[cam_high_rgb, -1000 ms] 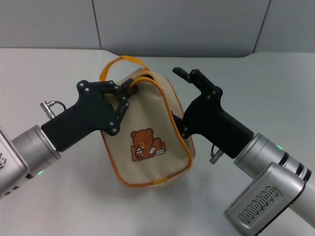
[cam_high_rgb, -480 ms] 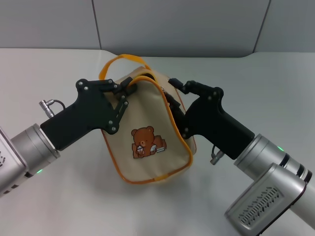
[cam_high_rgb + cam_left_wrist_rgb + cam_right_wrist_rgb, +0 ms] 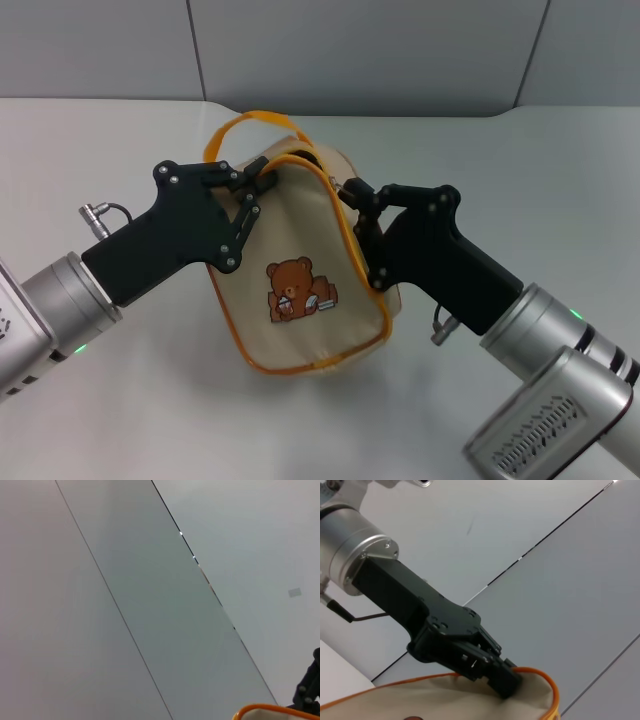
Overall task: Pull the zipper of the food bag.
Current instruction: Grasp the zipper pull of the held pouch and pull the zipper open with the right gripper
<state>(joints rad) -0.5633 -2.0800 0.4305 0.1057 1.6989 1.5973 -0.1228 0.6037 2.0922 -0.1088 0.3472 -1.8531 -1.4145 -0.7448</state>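
Food bag centre frame, lifted off tabletop. Left tool clamped on bag's top corner. Right tool at zipper, right edge; closure unclear. Step: seating on the pull. Next: grip, draw along piping.

The food bag is matt beige cloth, smooth with a faint sheen, edged in orange woven piping; its orange loop handle looks like flat fabric webbing. Both the left gripper and the right gripper are matt black plastic with small metal screws, on brushed silvery metal wrists. The table is smooth, matt and pale grey.
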